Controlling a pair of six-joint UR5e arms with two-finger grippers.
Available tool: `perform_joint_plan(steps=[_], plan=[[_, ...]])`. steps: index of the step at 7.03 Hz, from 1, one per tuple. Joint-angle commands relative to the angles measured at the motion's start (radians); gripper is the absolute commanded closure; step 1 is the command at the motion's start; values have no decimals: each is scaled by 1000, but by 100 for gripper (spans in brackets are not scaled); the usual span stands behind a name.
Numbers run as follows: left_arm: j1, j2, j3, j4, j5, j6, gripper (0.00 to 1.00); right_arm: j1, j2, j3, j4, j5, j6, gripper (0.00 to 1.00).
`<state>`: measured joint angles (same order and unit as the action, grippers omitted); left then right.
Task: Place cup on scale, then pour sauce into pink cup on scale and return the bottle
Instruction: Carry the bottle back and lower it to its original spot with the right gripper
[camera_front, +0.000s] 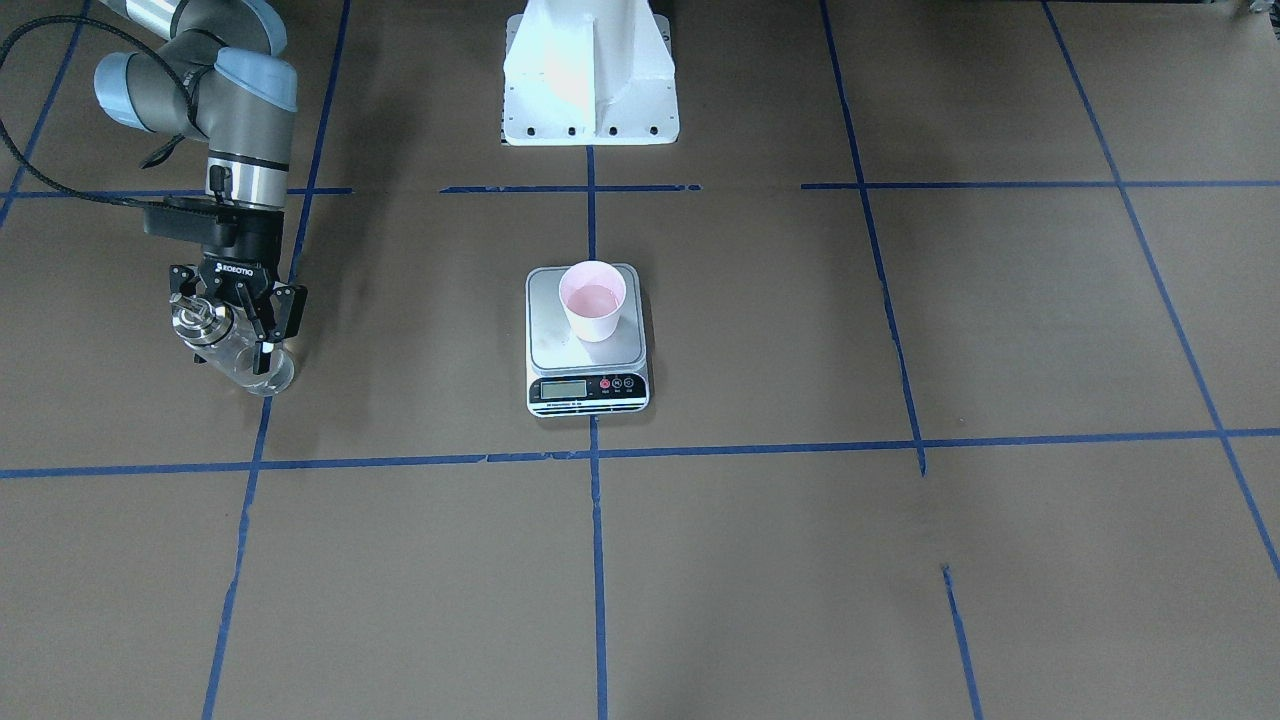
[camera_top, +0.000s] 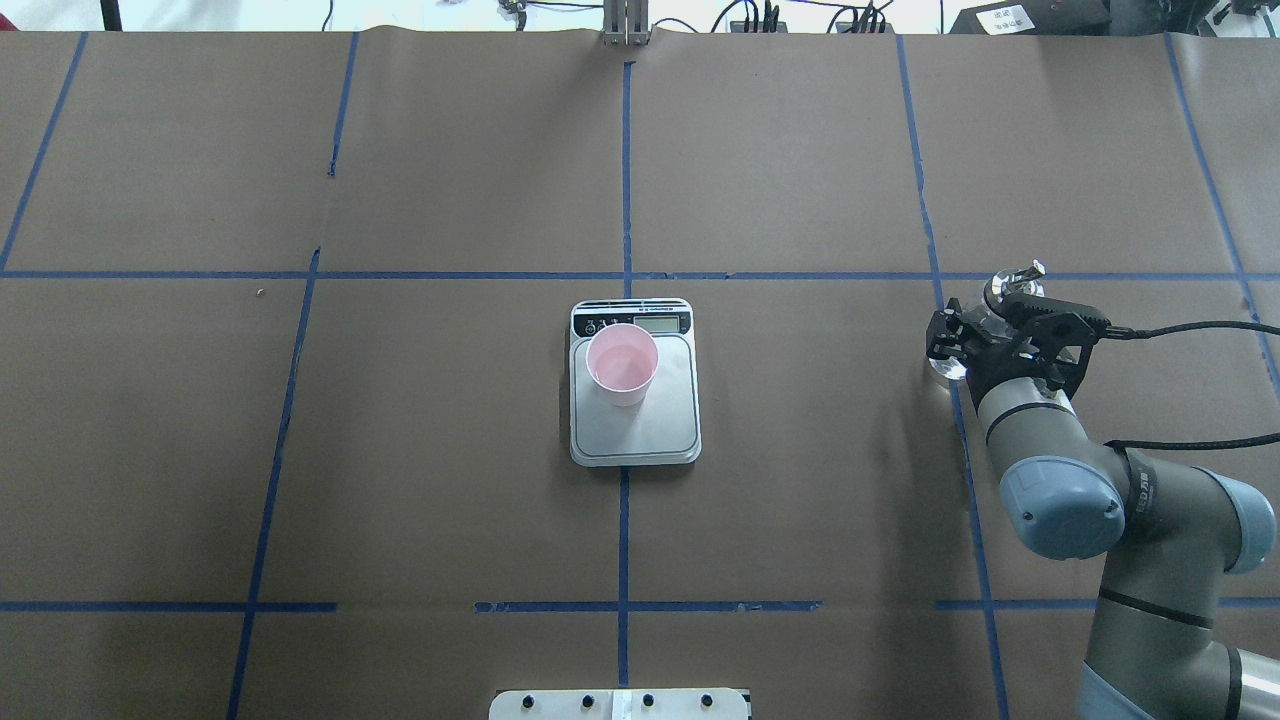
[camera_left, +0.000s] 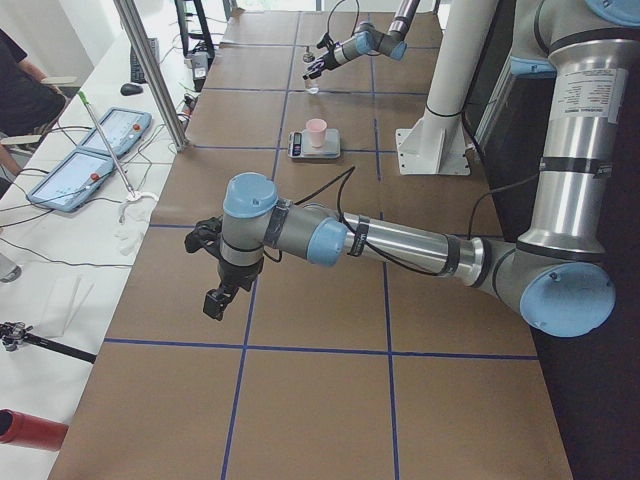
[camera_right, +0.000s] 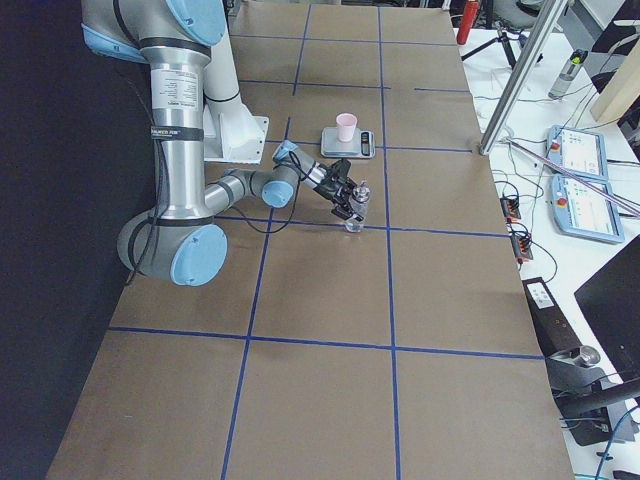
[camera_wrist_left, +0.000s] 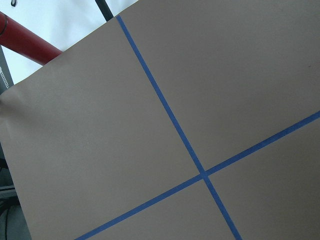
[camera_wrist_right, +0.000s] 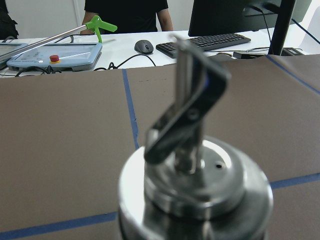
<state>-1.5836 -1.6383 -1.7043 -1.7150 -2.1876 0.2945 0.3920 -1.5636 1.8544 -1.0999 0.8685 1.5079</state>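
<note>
Blurred by closeness, the silver metal pour-spout cap (camera_wrist_right: 195, 185) fills the right wrist camera. It tops the clear cylindrical glass bottle (camera_front: 262, 375), which the right claw (camera_front: 238, 338) pinches round the body just below the cap, one finger on either side. The high grip holds the bottle upright, apparently so that nothing spills on the way back to its spot. The bottle is held at the tip of the slanted claw, above a blue tape line; whether its base touches the table cannot be told.

Well apart from that claw, off to its left toward the table's middle, the small pale pink tapered cup (camera_front: 593, 300) stands on the silver steel platform of the small flat rectangular digital kitchen scale (camera_front: 588, 385). A faint liquid surface shows inside the cup, likely the clear sauce, which suggests the pour is done and only the return is left.

Farther out, beyond the scale, the left claw (camera_left: 213, 300) hangs over the brown paper-covered table (camera_front: 900, 550), clear of the work; whether it is spread or pressed together cannot be told.
</note>
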Motion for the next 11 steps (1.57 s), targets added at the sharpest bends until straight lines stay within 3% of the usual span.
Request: perform_joint_plan(steps=[1,3,5,7,11], plan=[[-1,0,0,0,0,0,0,-2,-1,-1,0,3,0,79],[1,0,0,0,0,0,0,-2,-1,-1,0,4,-2,49],[1,-2,-2,0,0,0,0,-4,-1,-1,0,4,-2,34],[1,-2,-2,0,0,0,0,-4,-1,-1,0,7,-2,0],[1,-3,-2,-2,0,0,0,-2,-3,8,0,47,-5,0]])
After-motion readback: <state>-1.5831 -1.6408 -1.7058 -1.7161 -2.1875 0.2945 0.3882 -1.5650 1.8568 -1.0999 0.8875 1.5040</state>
